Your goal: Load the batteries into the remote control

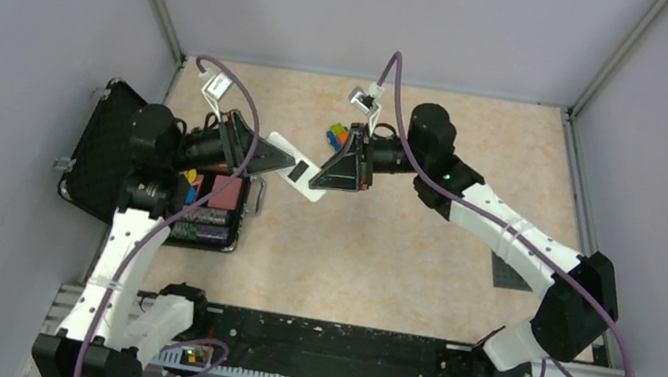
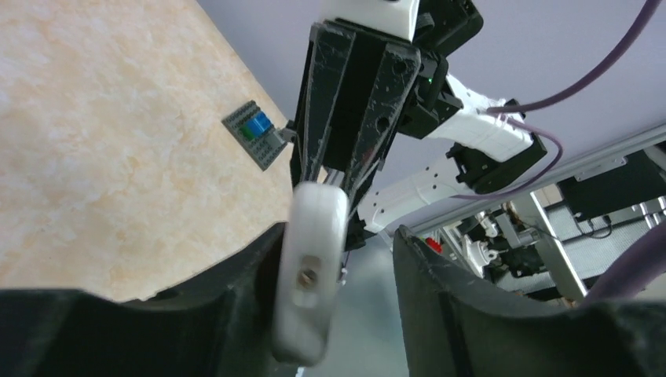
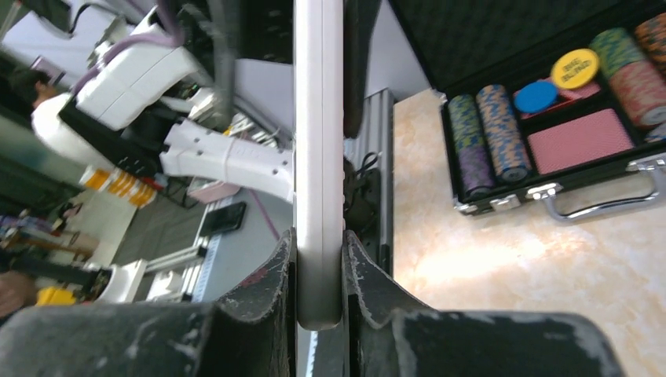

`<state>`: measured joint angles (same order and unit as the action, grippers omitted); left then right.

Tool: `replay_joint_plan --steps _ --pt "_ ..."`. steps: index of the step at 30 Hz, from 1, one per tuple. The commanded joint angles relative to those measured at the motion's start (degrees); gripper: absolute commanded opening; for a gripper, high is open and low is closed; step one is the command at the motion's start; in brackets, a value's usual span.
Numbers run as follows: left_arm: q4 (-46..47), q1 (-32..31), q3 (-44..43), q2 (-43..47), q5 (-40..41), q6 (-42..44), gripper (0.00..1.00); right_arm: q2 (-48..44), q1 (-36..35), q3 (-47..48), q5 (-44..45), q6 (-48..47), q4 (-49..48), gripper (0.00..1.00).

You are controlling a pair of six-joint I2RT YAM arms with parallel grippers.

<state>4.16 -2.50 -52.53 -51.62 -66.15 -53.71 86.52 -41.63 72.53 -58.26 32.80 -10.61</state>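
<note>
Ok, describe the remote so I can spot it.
Start at the tan table, left of centre. The remote control is the flat white bar raised above it, clamped in the right fingers. Unlike the colourful toy car just behind, it is plain white.

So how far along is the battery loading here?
Done: the remote control is held clear of the table. In hand: the right gripper is clamped on one end; the other end sits in the left gripper, whose jaws are open, against one finger. A dark rectangle on it may be the open compartment. Left: no batteries are in view, so loading looks unstarted.
</note>
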Motion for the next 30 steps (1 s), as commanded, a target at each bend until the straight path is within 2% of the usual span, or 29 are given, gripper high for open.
replay_joint_plan --steps 1,3,6,7,11,14,17,22,30 --pt "3.5 -1.4 -4.1 1.3 3.4 -4.2 0.69 -1.7 -0.5 0.4 7.6 -1.5 -4.5 0.0" --pt "1.5 -1.9 -4.1 2.4 9.1 -4.3 0.83 -2.2 -0.7 -0.2 10.8 -1.1 -6.2 0.0" --pt "-1.3 -2.5 -3.0 4.2 18.6 -6.1 0.98 -3.2 -1.8 -0.7 15.9 -2.1 -8.0 0.0" --pt "-1.8 -2.7 -2.4 4.7 22.3 -7.2 0.99 -3.3 -2.4 -0.6 17.9 -3.1 -7.7 0.0" --pt "-1.6 -4.3 -0.6 4.8 29.9 -8.9 0.99 -2.9 -5.2 2.0 24.5 -8.5 -4.0 0.0" --pt "3.8 -7.5 1.5 5.0 35.0 -7.1 0.99 -1.0 -6.4 5.9 30.0 -11.7 1.4 0.0" --pt "1.6 -9.5 1.5 4.7 40.9 -5.1 0.98 -0.8 -8.0 7.3 37.2 -14.8 4.7 0.0" --pt "-3.9 -10.2 1.9 3.7 47.5 -7.3 0.92 -1.0 -11.6 8.4 46.2 -21.7 9.6 0.0" --pt "-5.9 -10.2 3.4 3.1 49.3 -6.6 0.87 -2.0 -14.6 7.7 51.2 -28.5 12.4 0.0"
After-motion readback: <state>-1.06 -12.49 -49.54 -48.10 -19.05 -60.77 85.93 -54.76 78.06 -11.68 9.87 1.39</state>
